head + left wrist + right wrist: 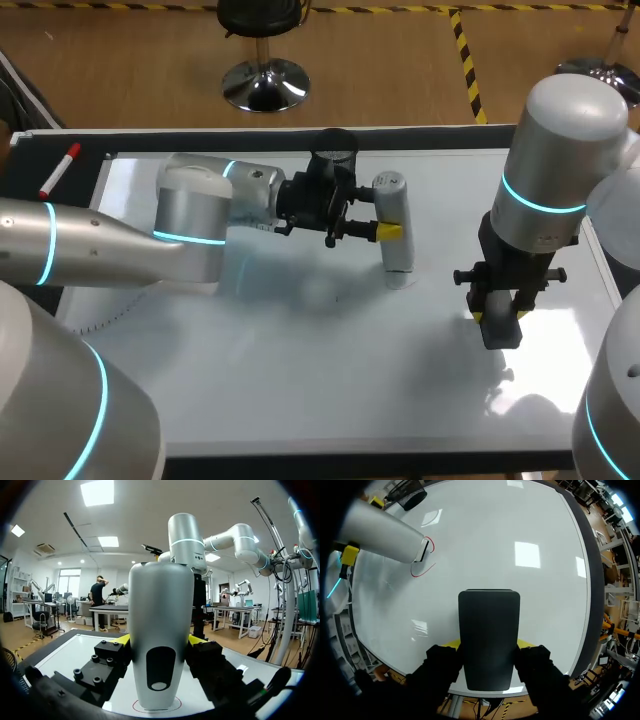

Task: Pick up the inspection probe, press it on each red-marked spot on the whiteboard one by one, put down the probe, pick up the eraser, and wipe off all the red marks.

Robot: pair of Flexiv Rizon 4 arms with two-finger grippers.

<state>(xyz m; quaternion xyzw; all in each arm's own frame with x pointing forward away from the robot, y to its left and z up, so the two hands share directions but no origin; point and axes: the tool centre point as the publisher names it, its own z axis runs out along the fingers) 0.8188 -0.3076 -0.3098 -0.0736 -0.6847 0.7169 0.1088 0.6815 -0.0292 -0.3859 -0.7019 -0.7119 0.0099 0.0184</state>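
The white inspection probe point(393, 222) stands on the whiteboard point(300, 380) right of the middle. My left gripper point(385, 232) is shut on it from both sides. In the left wrist view the probe point(160, 630) has a black oval window, and its tip rests inside a red circle mark point(141, 710). My right gripper point(497, 318) hangs above the board's right part, shut on the black eraser point(501, 325). In the right wrist view the eraser point(489, 635) sits between the fingers, and the probe point(385, 537) ahead of it touches the red circle point(422, 565).
A red marker pen point(60, 170) lies off the board's far left corner. A black round object point(335, 145) stands at the board's far edge, behind my left gripper. The dark frame point(360, 465) borders the board at the front.
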